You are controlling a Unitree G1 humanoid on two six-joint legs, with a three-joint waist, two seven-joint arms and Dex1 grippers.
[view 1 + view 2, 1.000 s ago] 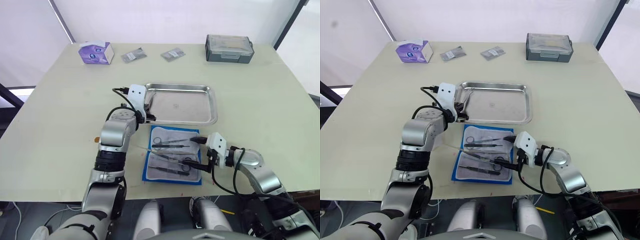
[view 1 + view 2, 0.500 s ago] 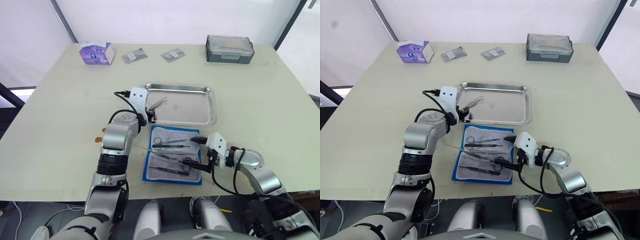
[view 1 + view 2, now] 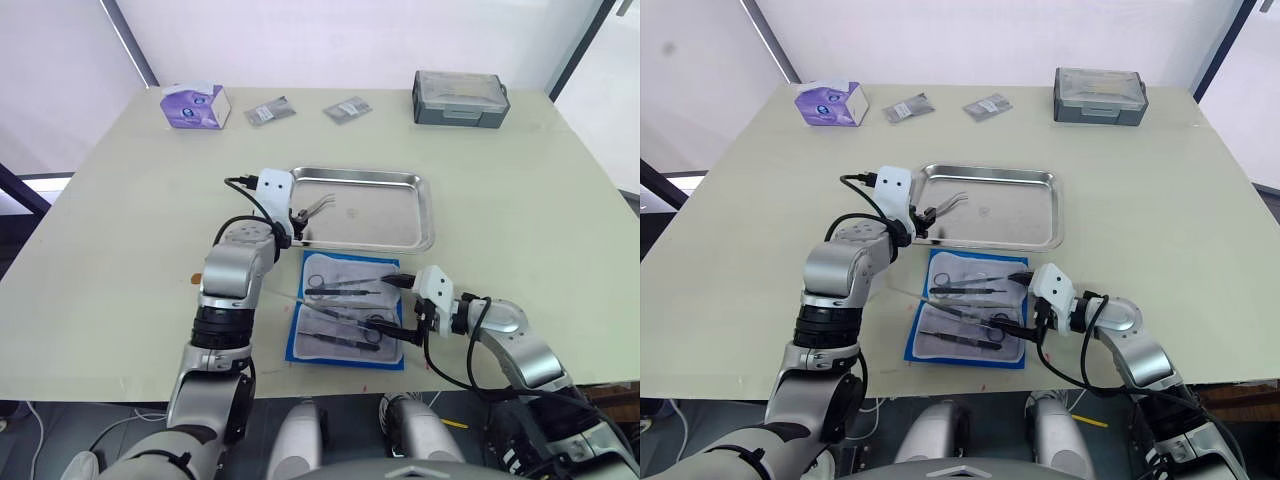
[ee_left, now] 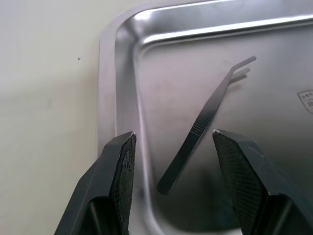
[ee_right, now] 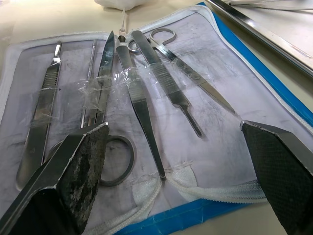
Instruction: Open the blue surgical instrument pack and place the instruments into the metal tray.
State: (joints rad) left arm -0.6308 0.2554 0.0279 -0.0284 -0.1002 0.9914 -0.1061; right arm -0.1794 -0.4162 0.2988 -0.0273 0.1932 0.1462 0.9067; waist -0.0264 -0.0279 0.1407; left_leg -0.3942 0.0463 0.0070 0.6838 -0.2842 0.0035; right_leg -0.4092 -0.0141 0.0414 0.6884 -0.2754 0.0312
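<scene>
right gripper (image 3: 402, 308): jaws spread wide, holding nothing, at the right edge of the pack, fingers pointing left over it.
blue surgical instrument pack (image 3: 347, 310): lying open flat on the table near edge, just near of the tray, pale lining up, blue border showing.
instruments (image 5: 142, 93): still in the pack under clear straps; ring-handled scissors, straight tweezers, a scalpel-like handle, slim probe, side by side.
left gripper (image 4: 173, 178): jaws apart, empty, hovering over the tray's near-left corner; one finger over the rim, the other over the tray floor.
bent tweezers (image 4: 203, 120): lying loose on the tray floor between the two left fingers, touching neither, bent tip pointing to the far side.
metal tray (image 3: 410, 235): centre of table, far of the pack, otherwise bare.
table (image 3: 130, 220): pale cream top.
far edge: purple tissue box (image 3: 195, 105) at left, two small grey packets (image 3: 268, 111) in the middle, grey lidded box (image 3: 458, 96) at right.
</scene>
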